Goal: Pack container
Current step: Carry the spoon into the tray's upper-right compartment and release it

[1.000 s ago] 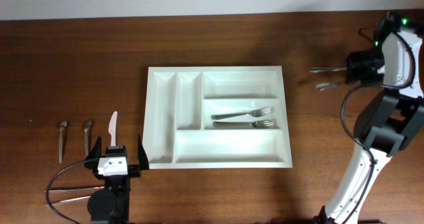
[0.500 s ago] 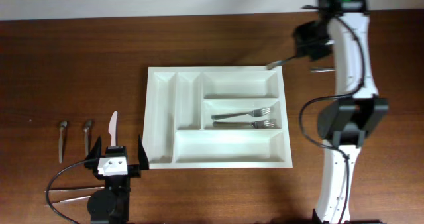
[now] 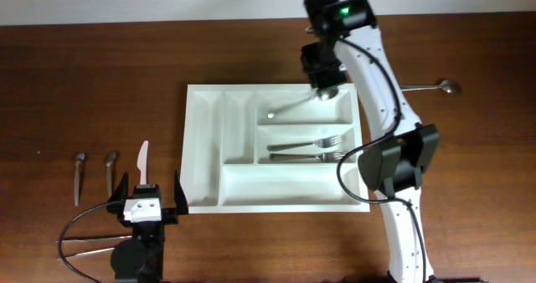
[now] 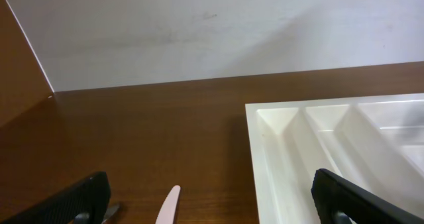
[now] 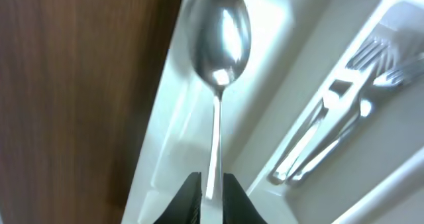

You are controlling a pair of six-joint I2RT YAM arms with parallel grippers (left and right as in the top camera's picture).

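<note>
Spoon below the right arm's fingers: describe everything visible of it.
Metal spoon, polished: oval bowl, slim handle. The handle has just been released by the fingers of the right gripper, bowl pointing away. It slants across the tray's far long compartment, next to the one holding two forks; whether it touches the tray is unclear.

Right wrist view: the spoon handle's end showed in the gap between the right hand fingers. The container ran off-frame. Left wrist view: the knife and the left hand fingers were cropped at the bottom edge.
</note>
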